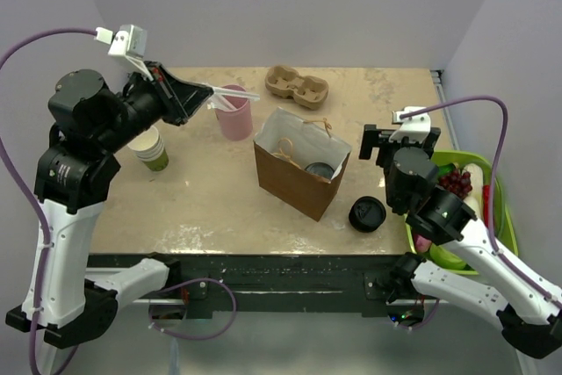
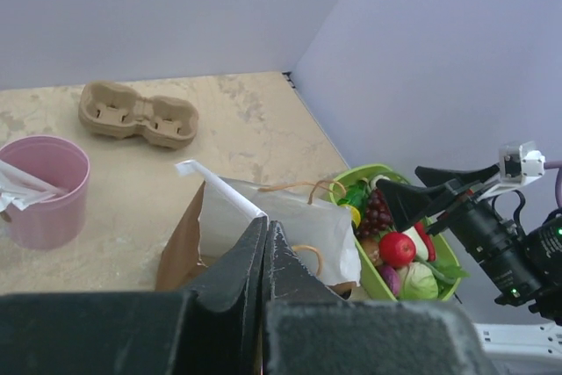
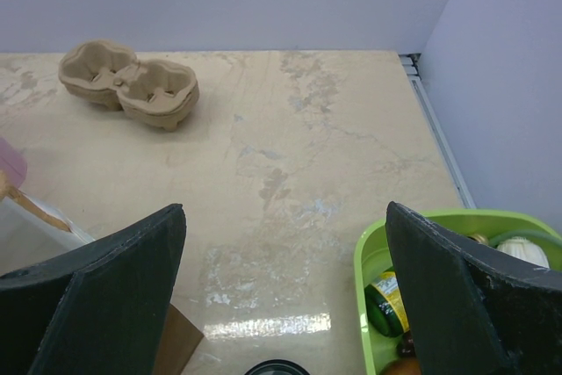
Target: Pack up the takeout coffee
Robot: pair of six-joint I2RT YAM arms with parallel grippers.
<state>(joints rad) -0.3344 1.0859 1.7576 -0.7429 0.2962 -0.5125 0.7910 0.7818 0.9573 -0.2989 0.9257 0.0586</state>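
Observation:
The takeout coffee [image 1: 366, 214], seen from above as a round black lid, stands on the table just right of the open brown paper bag [image 1: 299, 173]. Only the lid's rim [image 3: 277, 368] shows at the bottom of the right wrist view. My right gripper [image 1: 399, 142] [image 3: 285, 212] hangs wide open behind the cup, with nothing between its fingers. My left gripper [image 1: 209, 101] [image 2: 266, 226] is raised at the left, shut on a white stick, pointing toward the bag [image 2: 290, 221]. A round dark-topped thing [image 1: 320, 169] sits inside the bag; I cannot tell what it is.
A pink cup [image 1: 234, 113] [image 2: 44, 191] with white sticks stands left of the bag. A stack of white paper cups [image 1: 151, 148] is at the far left. A cardboard cup carrier [image 1: 297, 87] [image 3: 127, 83] lies at the back. A green basket [image 1: 500, 208] [image 3: 369, 261] of groceries sits at the right edge.

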